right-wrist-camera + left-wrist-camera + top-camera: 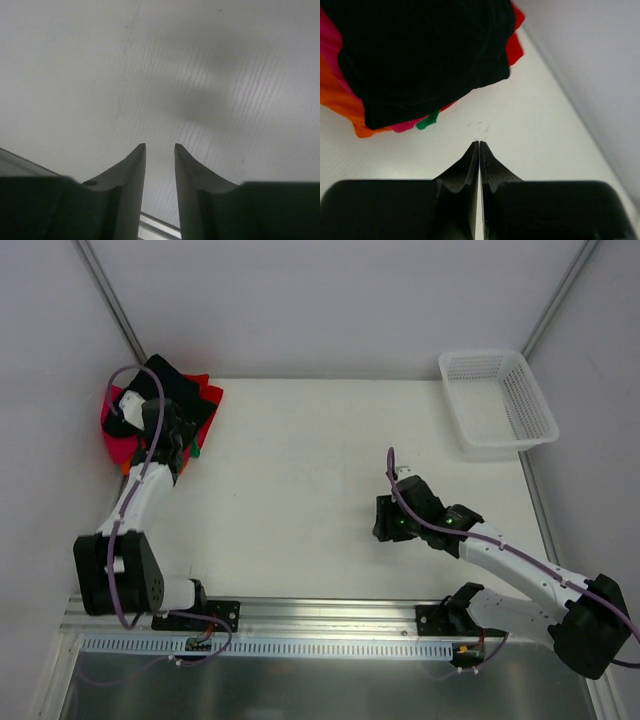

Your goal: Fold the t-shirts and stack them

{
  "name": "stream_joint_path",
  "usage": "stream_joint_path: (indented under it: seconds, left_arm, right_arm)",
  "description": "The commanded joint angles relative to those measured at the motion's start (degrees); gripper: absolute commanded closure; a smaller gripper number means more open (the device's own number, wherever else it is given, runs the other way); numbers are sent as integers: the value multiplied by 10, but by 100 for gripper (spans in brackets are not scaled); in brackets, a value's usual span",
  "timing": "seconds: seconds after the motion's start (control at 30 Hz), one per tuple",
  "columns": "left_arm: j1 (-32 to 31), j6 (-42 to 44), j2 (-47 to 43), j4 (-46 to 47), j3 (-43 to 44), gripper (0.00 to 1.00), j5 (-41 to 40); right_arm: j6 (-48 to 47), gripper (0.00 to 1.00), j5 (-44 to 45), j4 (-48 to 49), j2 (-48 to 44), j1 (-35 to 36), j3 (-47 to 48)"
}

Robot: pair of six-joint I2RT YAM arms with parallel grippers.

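the black t-shirt (pixel 420 55) is laid on top of the stack, with the pink t-shirt (pixel 327 35), orange t-shirt (pixel 335 95), red t-shirt (pixel 516 47) and green t-shirt (pixel 427 121) showing only as edges beneath it

the pile is kept in the far-left corner of the surface (pixel 300 460), probably so that the middle is free for folding

the left tool (pixel 479 146) is held just beside the pile's near edge, its fingers pressed together with nothing between them, so no grip on the cloth is judged to be intended here

the right tool (pixel 160 147) is hung over the surface on the right, well apart from the pile, its jaws parted by a narrow gap and holding nothing

the white mesh basket (pixel 500 400) is set at the far-right corner, out of the way
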Motion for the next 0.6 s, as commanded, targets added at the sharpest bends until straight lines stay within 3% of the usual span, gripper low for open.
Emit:
stream_joint_path:
  seconds: [0.0,0.1,0.27,0.37,0.57]
  left_arm:
    - [6,94,113,-113,110,100,38]
    - [4,130,198,-164,194,100,27]
    - [7,202,304,-253,330,100,-61]
    - [12,231,324,-269,379,100,-110]
    - [52,256,313,-269,449,100,-119]
  right_arm:
    - [-3,73,-7,12,-25,-2,-3]
    - [-2,99,-5,11,-32,-2,-7]
    - [-6,99,-7,12,-31,-2,-10]
    - [-12,99,-7,11,-21,-2,-5]
    - [-18,100,-5,12,4,-2,5]
